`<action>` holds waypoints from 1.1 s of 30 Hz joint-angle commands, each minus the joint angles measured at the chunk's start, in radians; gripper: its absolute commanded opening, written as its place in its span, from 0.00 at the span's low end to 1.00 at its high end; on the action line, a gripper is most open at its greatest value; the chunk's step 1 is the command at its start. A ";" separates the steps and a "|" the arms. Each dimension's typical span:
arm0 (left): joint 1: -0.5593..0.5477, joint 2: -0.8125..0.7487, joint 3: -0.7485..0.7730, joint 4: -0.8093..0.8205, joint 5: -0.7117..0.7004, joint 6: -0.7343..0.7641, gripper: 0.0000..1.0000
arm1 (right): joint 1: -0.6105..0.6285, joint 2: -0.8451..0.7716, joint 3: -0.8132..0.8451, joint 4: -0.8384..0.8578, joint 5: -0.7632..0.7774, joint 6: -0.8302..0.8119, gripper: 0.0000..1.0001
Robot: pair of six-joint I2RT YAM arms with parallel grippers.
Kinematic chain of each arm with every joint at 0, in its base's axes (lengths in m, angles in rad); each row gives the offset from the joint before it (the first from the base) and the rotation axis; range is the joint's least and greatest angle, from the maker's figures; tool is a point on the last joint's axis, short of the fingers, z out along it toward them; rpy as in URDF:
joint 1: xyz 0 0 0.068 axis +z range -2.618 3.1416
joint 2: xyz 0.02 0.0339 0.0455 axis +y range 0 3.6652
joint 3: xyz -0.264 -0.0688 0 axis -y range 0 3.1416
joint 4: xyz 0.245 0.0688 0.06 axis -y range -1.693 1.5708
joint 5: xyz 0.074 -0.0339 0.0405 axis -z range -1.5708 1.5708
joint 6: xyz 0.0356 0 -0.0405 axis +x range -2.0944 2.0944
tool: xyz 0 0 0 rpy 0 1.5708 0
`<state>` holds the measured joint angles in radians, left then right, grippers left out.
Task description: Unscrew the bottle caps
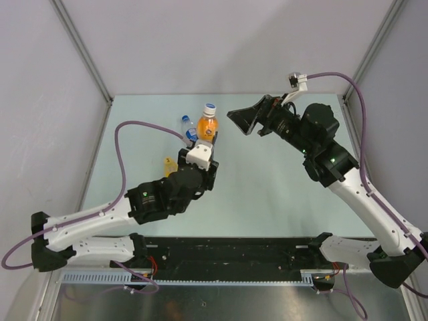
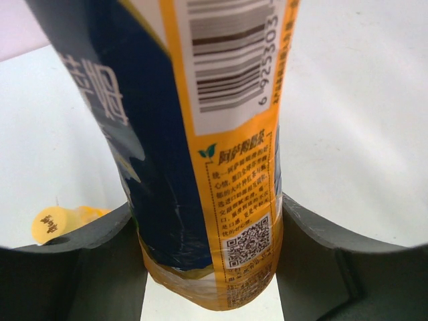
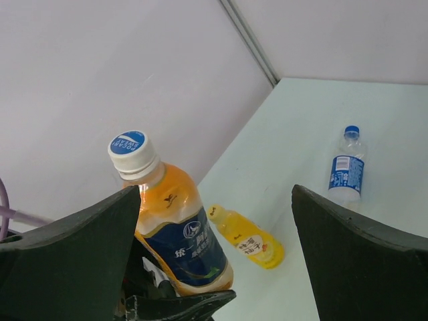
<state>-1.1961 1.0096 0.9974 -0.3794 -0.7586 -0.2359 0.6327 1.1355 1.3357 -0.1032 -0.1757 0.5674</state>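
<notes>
My left gripper (image 1: pixel 204 146) is shut on the lower body of the orange bottle (image 1: pixel 208 126) with the dark blue label and holds it upright; its fingers (image 2: pixel 321 254) press both sides of the bottle (image 2: pixel 221 167). The bottle's pale whitish cap (image 1: pixel 210 107) with a blue top is on. My right gripper (image 1: pixel 244 120) is open and empty, just right of that cap (image 3: pixel 132 154) and apart from it. The yellow bottle (image 3: pixel 247 244) lies on its side with its yellow cap on. The clear bottle (image 3: pixel 348 167) lies on its side with its blue cap (image 3: pixel 352 131) on.
The clear bottle (image 1: pixel 188 127) and the yellow bottle (image 1: pixel 169 162) are just left of the left gripper. The table (image 1: pixel 267 194) is pale green with grey walls behind and at the sides. A purple cable (image 1: pixel 124 167) loops over the left arm.
</notes>
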 commanded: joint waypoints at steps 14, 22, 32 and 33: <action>-0.068 0.196 0.202 -0.109 -0.278 -0.025 0.00 | 0.103 0.009 0.062 0.083 0.075 -0.025 1.00; -0.080 0.249 0.243 -0.133 -0.257 -0.035 0.00 | 0.105 0.017 0.062 0.086 0.109 0.000 0.93; -0.103 0.285 0.256 -0.140 -0.237 -0.025 0.00 | 0.105 0.018 0.063 0.077 0.141 0.003 0.65; -0.104 0.287 0.256 -0.141 -0.235 -0.025 0.00 | 0.104 0.018 0.064 0.073 0.144 0.003 0.63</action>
<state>-1.2903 1.2922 1.2083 -0.5301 -0.9821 -0.2447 0.7319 1.1557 1.3563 -0.0685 -0.0620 0.5682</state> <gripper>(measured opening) 0.658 0.668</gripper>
